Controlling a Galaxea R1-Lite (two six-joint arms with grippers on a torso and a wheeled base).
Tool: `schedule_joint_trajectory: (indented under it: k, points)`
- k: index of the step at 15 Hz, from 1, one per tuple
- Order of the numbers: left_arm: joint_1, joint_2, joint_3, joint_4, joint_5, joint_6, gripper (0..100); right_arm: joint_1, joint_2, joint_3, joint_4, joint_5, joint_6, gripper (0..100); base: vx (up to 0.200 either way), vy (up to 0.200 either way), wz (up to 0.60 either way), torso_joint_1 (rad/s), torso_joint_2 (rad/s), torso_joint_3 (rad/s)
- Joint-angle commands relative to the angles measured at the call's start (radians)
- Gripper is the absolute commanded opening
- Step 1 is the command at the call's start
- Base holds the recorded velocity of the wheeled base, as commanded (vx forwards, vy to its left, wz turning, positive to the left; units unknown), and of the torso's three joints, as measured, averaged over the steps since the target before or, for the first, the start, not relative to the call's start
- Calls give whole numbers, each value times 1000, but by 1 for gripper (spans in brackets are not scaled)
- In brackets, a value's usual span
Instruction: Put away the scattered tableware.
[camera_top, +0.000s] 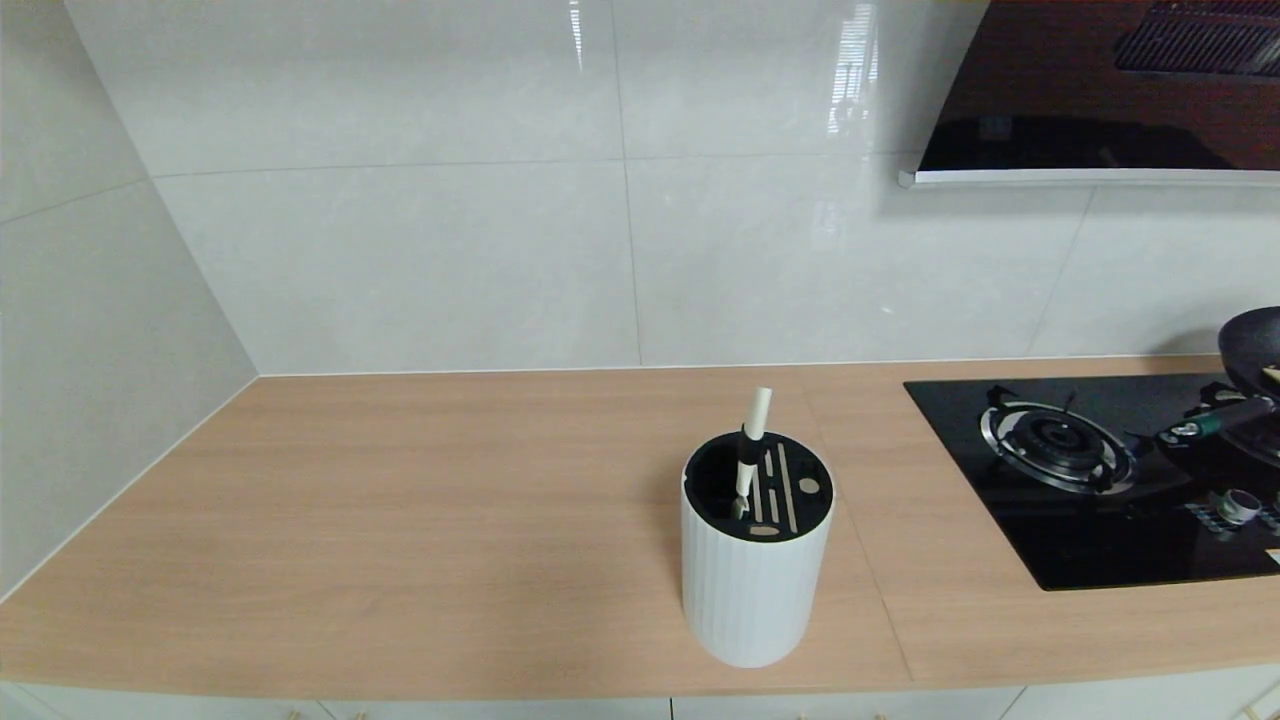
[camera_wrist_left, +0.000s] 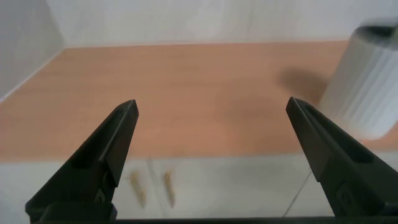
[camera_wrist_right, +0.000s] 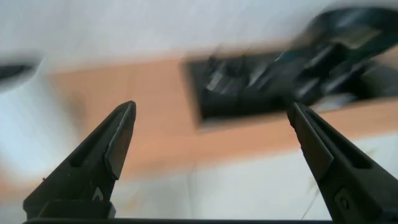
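Pale wall tiles back a wooden table (camera_top: 450, 520) in the head view, where a white ribbed holder (camera_top: 757, 590) stands near the front edge with one cream-handled utensil (camera_top: 752, 440) slotted in, long axis close to upright; a black hob (camera_top: 1080, 480) and dark pan (camera_top: 1250, 345) sit off to the right. From the left wrist, the left end effector (camera_wrist_left: 211, 104) hangs released before the table's front edge, the holder (camera_wrist_left: 367, 81) ahead toward the robot's right (nothing between them). From the right wrist, the right end effector (camera_wrist_right: 211, 106) is likewise spread wide, the hob (camera_wrist_right: 249, 81) beyond it.
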Motion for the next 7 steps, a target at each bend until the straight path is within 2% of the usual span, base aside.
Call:
schedule_joint_trajectory:
  k: [1, 7]
  points:
    - [0, 1, 5, -2, 1, 0, 100, 0, 1, 5, 16, 27, -12, 100, 0, 0, 0, 0, 0, 0]
    - [-2, 1, 5, -2, 1, -6, 100, 0, 1, 5, 16, 48, -19, 100, 0, 0, 0, 0, 0, 0]
